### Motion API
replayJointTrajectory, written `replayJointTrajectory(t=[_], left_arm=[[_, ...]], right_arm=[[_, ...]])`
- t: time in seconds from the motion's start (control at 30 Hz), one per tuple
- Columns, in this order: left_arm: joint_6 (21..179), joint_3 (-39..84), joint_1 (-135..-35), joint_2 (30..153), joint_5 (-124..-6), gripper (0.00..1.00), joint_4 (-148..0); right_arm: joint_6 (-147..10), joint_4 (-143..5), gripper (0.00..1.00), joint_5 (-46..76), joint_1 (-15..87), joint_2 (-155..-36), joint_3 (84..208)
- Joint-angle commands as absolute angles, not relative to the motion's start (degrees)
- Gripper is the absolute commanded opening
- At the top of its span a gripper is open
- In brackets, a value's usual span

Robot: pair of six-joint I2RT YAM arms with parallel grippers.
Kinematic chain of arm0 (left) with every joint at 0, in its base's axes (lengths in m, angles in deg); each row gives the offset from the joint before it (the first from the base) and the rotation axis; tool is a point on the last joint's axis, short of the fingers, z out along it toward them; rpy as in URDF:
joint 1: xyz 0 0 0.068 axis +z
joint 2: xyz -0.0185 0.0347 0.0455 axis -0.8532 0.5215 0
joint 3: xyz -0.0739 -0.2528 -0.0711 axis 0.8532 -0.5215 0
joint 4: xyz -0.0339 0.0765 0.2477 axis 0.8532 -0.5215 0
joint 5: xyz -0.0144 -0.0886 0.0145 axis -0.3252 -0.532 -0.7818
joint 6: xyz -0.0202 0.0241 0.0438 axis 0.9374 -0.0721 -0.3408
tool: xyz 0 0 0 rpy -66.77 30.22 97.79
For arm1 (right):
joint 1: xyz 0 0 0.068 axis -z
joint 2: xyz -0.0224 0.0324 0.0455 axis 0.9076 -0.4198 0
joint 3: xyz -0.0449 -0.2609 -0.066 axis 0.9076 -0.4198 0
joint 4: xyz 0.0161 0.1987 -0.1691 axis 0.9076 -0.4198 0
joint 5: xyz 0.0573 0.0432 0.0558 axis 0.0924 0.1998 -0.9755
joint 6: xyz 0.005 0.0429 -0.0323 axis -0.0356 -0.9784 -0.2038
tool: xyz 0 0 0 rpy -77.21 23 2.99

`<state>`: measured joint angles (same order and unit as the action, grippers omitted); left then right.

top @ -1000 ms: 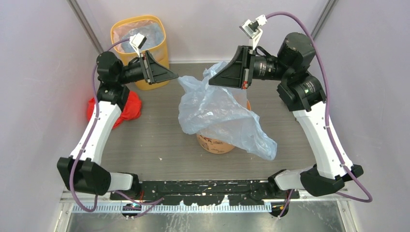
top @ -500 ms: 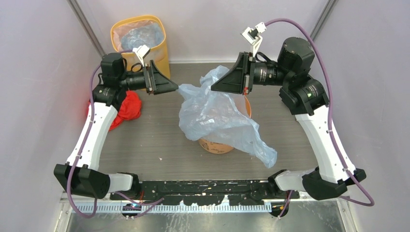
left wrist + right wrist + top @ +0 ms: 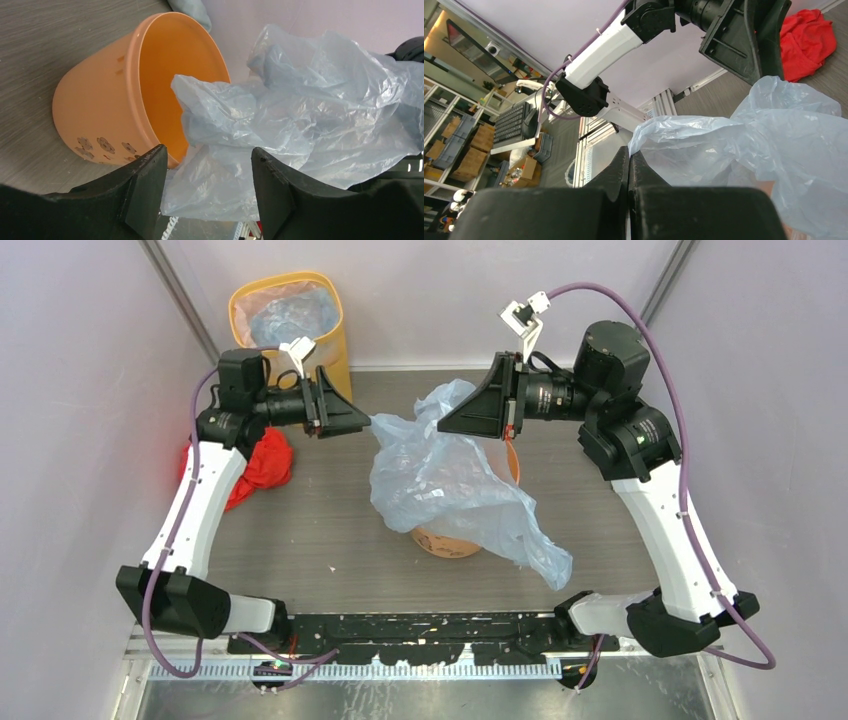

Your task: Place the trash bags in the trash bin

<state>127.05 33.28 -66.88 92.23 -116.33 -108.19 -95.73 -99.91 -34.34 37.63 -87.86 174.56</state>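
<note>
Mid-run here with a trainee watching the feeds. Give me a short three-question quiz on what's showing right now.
1. True or false: the left gripper is shut.
2. The blue trash bag is hanging over: A) the yellow bin B) the orange trash bin C) the red cloth.
3. Fill in: the right gripper is shut on the ____.
Key: 1 false, it is open; 2 B; 3 trash bag.

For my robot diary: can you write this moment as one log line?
right gripper shut on trash bag | left gripper open at bag | bag hanging over trash bin
</note>
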Motion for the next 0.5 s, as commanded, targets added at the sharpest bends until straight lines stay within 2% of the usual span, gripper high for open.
replayJointTrajectory(t=[0.0, 0.2, 0.33, 0.47], left_arm=[[131.1, 33.5, -67.0, 93.2, -116.4, 0.64, -101.5], [141.6, 30.0, -67.0, 93.5, -117.7, 0.66, -87.1], [148.3, 26.8, -67.1, 93.4, -118.8, 0.72, -78.0], [150.4, 25.0, -67.6, 92.7, -118.9, 0.75, -74.9]], right_arm=[[-95.4, -97.7, 0.01, -34.4, 37.3, -86.8, 174.3], [-95.6, -97.2, 0.01, -34.3, 36.9, -87.4, 173.8], [-95.6, -97.1, 0.01, -34.1, 36.9, -87.5, 173.5], [-95.6, -96.7, 0.01, -34.0, 36.8, -87.7, 173.1]])
